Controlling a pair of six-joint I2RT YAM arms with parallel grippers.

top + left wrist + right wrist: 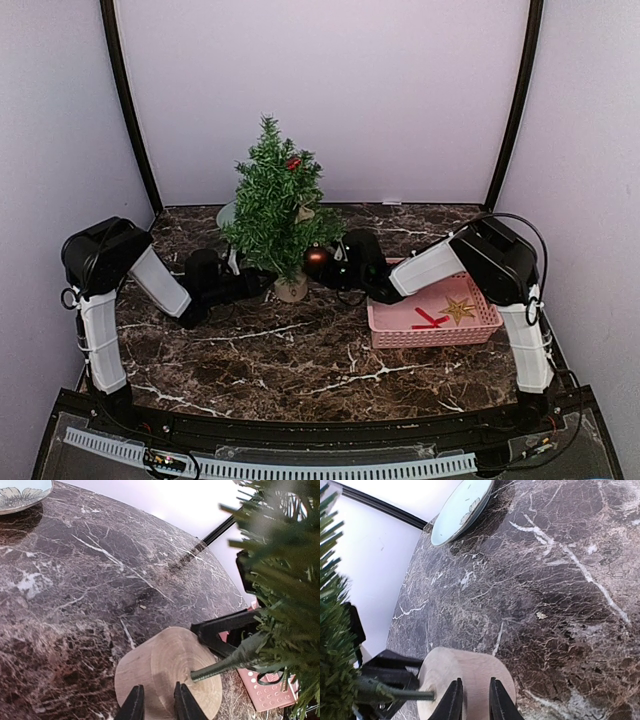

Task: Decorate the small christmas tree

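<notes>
Left wrist: left tool (159, 689) is nearest, jaws a narrow slot apart with nothing seen in it. It's aimed at the round wooden base (165, 667) of the small christmas tree (282, 575); contact unclear. A thin green stem (225, 662) runs from the base centre into the needles. The tree stands on the marble worktop (75, 590), with a plate (20, 494) well apart. Right wrist: right tool (474, 682) has the same narrow slot, empty as far as I can see, facing the same base from the opposite side. Top: the tree is upright mid-worktop between both tools, the pink basket (385, 325) beside it holds a gold star (459, 309), and a dark red bauble (317, 260) sits low in the branches by the right tool; can't tell if it's hooked on. Handling guess: the tree is light, the needles are soft and springy and give no real purchase, and the branches will deflect when pushed. The smooth wood base likely skates on polished stone. Grip the stem, or the base with jaws much wider, and brace it while hanging anything.
</notes>
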